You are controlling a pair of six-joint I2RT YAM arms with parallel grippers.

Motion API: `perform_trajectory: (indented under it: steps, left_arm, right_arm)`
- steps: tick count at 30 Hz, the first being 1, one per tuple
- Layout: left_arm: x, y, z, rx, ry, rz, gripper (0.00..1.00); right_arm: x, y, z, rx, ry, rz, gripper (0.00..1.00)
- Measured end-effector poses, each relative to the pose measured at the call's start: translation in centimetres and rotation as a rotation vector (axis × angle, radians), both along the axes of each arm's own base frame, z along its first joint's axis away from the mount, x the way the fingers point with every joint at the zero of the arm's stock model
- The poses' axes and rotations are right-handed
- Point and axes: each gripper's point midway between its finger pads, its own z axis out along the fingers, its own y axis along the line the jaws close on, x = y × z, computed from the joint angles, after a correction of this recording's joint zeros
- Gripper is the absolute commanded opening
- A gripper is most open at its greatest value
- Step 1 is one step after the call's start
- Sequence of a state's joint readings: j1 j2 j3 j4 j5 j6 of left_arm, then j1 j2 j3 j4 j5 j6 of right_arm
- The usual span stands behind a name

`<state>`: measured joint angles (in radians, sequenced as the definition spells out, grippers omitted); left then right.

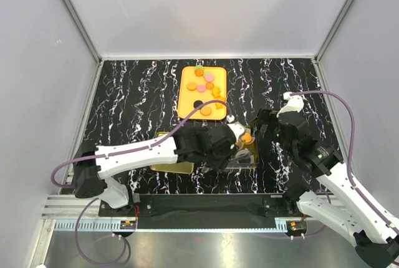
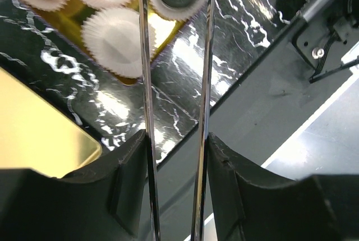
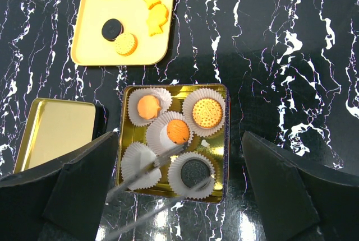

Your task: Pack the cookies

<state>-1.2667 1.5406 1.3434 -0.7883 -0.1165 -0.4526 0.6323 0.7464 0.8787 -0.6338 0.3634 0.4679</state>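
- Left jaws are parted, thin metal blades [image 2: 147, 84] sitting either side of a black cookie [image 3: 193, 172] that lies in its cup; right jaws are spread wide, nothing between them.
- Black marbled bench [image 1: 124, 93] carries everything.
- Orange tray [image 3: 90, 28] on the far side has loose cookies [image 3: 126, 43] on it.
- Gold tin [image 3: 223, 146] sits nearer, gold lid [image 3: 56, 126] just left of it.
- Five white paper cups [image 3: 140, 165] inside the tin: three hold orange cookies [image 3: 147, 106], one the black cookie, one is bare.
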Motion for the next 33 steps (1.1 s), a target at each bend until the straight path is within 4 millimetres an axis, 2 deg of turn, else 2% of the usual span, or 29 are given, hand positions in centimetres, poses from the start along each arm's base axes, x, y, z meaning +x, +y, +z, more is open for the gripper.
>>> perform_trajectory:
  steps: [4, 8, 12, 16, 20, 24, 29, 33]
  left_arm:
    - [2.2, 0.7, 2.0, -0.045, -0.023, 0.05, 0.47]
    - [5.7, 1.9, 5.1, -0.114, -0.069, 0.138, 0.47]
    - [10.9, 4.0, 7.6, -0.154, -0.127, 0.264, 0.47]
    - [16.3, 6.7, 8.5, -0.137, -0.181, 0.391, 0.47]
    - [20.7, 7.7, 7.5, -0.093, -0.196, 0.457, 0.47]
    - [23.1, 7.4, 4.6, -0.022, -0.17, 0.464, 0.46]
    - [23.8, 6.9, 0.8, 0.055, -0.122, 0.444, 0.46]
    - [23.9, 6.8, -0.6, 0.079, -0.102, 0.434, 0.46]
  right_arm:
    - [0.0, 0.0, 0.0, 0.0, 0.0, 0.0, 1.0]
    - [0.0, 0.0, 0.0, 0.0, 0.0, 0.001, 1.0]
    - [0.0, 0.0, 0.0, -0.001, 0.0, 0.002, 1.0]
    - [0.0, 0.0, 0.0, -0.003, 0.0, 0.003, 1.0]
    - [0.0, 0.0, 0.0, -0.003, -0.001, 0.003, 1.0]
    - [-0.1, 0.0, 0.1, 0.001, -0.005, 0.006, 1.0]
    - [-0.2, -0.1, 0.4, 0.009, -0.013, 0.007, 0.99]
    - [-0.3, -0.1, 0.6, 0.013, -0.019, 0.007, 1.0]
